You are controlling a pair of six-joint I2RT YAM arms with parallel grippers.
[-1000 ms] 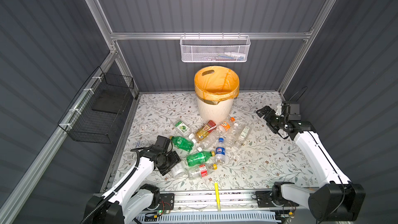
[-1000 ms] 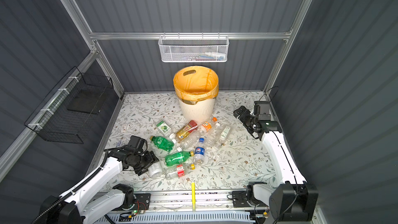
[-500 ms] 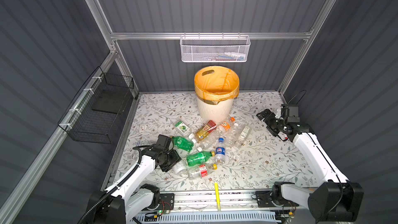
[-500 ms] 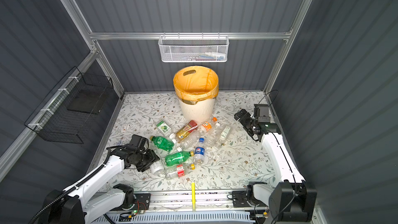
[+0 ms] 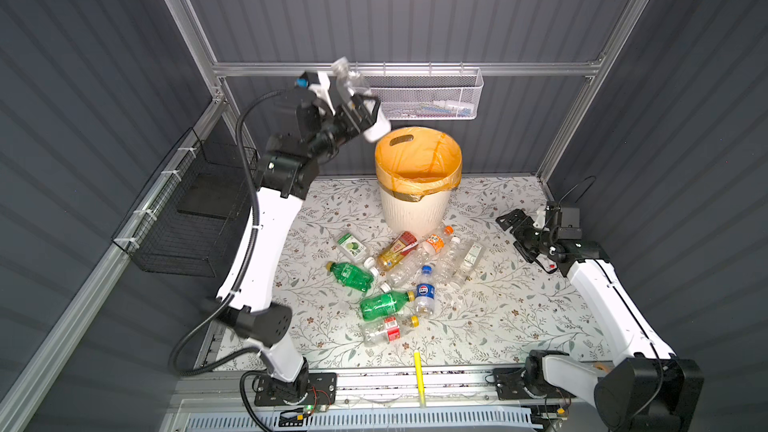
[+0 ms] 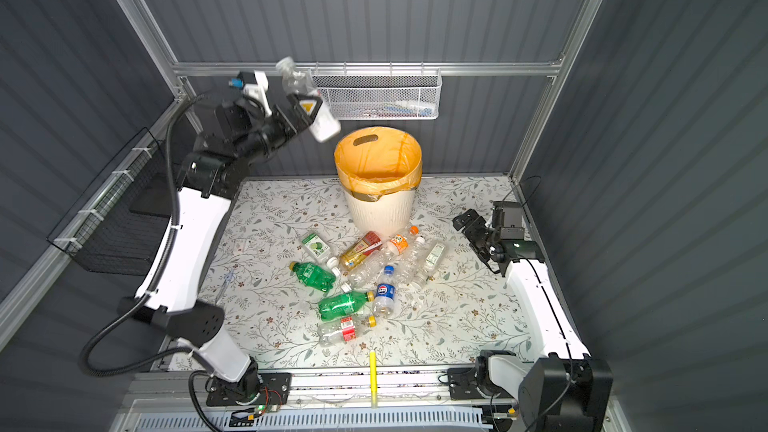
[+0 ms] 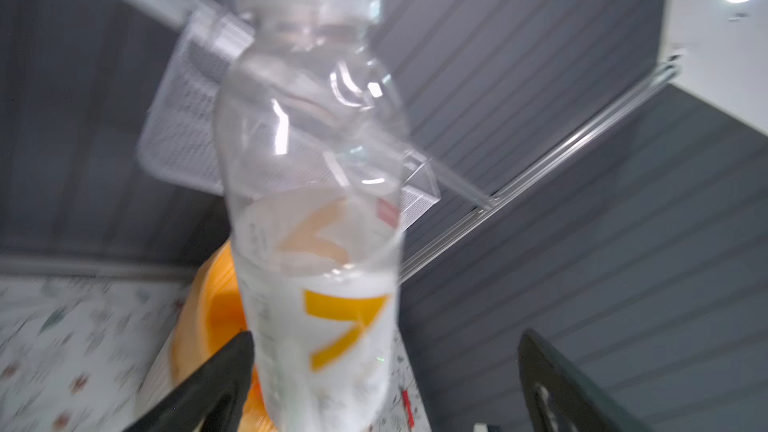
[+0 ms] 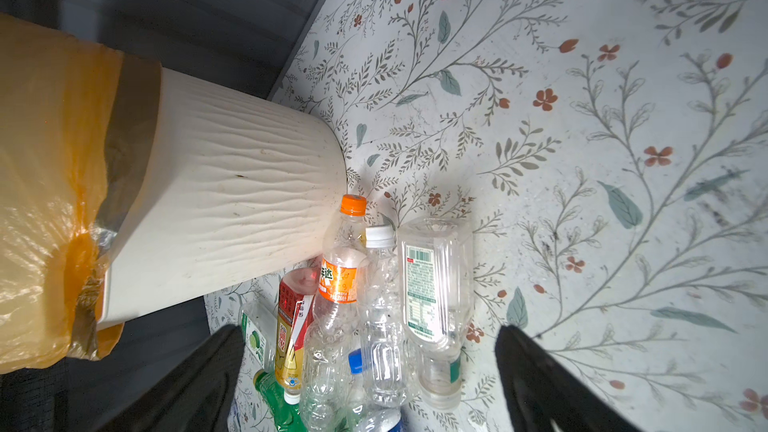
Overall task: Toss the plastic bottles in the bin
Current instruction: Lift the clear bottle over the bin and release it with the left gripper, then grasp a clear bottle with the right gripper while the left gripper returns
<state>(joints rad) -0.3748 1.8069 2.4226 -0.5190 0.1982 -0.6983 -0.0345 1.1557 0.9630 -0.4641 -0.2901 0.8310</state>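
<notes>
My left gripper (image 5: 361,114) is raised high, just left of the bin's (image 5: 415,209) orange-lined mouth. A clear bottle with a white and yellow label (image 5: 376,128) sits tilted between its fingers, base toward the bin. In the left wrist view the gripper (image 7: 384,336) is open: the bottle (image 7: 316,209) lies against one finger (image 7: 224,371) and stands well clear of the other. Several more plastic bottles (image 5: 399,268) lie in a heap in front of the bin. My right gripper (image 5: 513,236) stands open, low on the right, facing that heap (image 8: 374,305) with nothing between its fingers.
A white mesh basket (image 5: 428,95) hangs on the back wall right behind the raised bottle. A black wire basket (image 5: 187,222) hangs on the left wall. A yellow marker pen (image 5: 418,371) lies at the front edge of the floral mat (image 5: 498,317).
My left arm has swung up from the floor heap to beside the bin's mouth, carrying the clear bottle, and its jaws have opened. The right gripper has shifted slightly toward the front.
</notes>
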